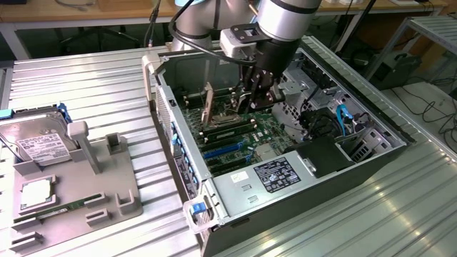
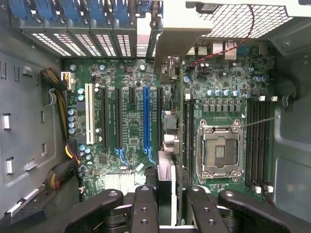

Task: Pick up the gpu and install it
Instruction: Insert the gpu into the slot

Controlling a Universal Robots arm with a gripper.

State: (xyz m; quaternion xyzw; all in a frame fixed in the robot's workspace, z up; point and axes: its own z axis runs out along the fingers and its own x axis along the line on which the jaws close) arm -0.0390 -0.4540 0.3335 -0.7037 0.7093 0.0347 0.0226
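Pincer (image 2: 165, 194) grips the gpu (image 2: 167, 73) edge-on above the motherboard (image 2: 121, 121).

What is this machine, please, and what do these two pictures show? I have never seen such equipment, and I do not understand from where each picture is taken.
It is a robot arm with a gripper at its end, reaching down into an open computer case that lies on a metal table. One picture comes from a camera standing off the arm and looking at the whole scene. The other comes from a camera on the wrist, looking past the black fingers onto the green motherboard.

The gripper holds the gpu, a thin flat card, edge-on between its fingers, above the long slots of the motherboard. In the exterior view the card stands upright inside the case.

On the exterior view's left, a grey holder carries a silver hard drive and a narrow green memory stick.
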